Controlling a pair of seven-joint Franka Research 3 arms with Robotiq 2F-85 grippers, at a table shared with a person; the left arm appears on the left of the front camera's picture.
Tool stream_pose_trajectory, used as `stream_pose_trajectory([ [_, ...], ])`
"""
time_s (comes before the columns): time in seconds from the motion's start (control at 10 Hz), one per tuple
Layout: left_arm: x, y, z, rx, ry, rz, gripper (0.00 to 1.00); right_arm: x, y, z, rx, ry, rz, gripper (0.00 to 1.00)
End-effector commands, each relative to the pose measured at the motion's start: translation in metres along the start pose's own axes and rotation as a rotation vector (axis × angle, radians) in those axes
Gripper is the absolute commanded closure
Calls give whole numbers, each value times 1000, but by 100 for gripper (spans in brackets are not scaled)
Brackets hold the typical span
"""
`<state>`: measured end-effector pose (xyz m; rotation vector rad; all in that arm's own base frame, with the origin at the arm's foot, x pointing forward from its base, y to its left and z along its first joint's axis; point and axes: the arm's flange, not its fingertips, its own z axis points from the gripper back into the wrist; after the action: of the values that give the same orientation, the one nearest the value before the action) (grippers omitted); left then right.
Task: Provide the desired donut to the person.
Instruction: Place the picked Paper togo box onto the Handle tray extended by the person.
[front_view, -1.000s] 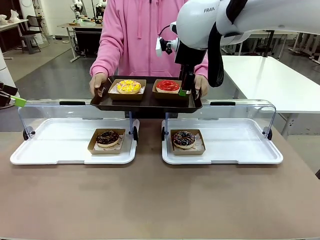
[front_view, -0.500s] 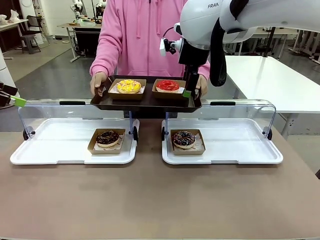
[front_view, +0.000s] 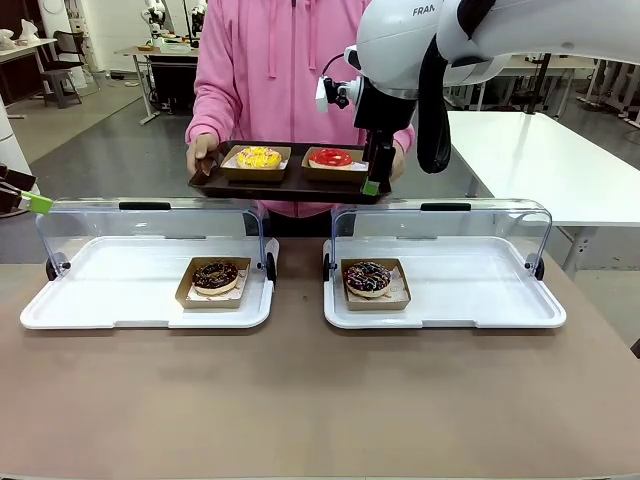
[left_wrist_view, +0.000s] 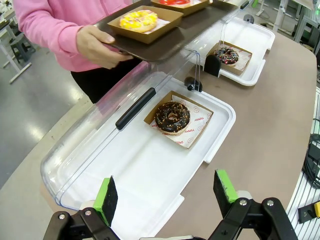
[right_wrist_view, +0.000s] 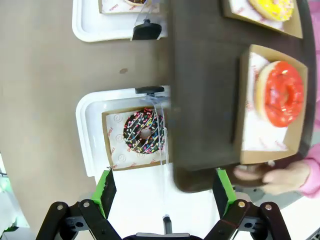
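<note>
Delivery looks complete: red donut (front_view: 331, 158) sits on the person's tray (front_view: 290, 183), at twelve o'clock across the bench (front_view: 300, 400); right gripper (front_view: 372, 187) fingers wide, empty; left gripper (left_wrist_view: 167, 192) likewise; next move, probably retreat.

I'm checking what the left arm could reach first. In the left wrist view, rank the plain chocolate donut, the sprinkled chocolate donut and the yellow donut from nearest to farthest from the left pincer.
1. Plain chocolate donut: in its box on the near white tray.
2. Yellow donut and sprinkled chocolate donut: both clearly farther, too close to call. The yellow one sits on the person's dark tray, the sprinkled one on the far white tray.
</note>
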<state>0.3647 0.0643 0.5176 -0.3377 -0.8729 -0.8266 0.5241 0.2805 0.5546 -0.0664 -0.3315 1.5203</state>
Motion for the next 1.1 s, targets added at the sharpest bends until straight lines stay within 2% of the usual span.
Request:
stream_pose_trajectory([
  [0.0,-1,1,-1,-2,-15,4,0,-2,-2,0,-11,-9,15,0],
  [0.6,-1,1,-1,-2,-15,4,0,0,0,0,0,0,1,0],
  [0.7,-1,1,-1,-2,-15,4,0,-10,6,24,-56,-96,-15,0],
  [0.9,-1,1,-1,-2,-15,4,0,-77,34,77,-68,-272,-145,0],
  [1.0,-1,1,-1,-2,-15,4,0,-107,56,96,-73,-352,-156,0],
])
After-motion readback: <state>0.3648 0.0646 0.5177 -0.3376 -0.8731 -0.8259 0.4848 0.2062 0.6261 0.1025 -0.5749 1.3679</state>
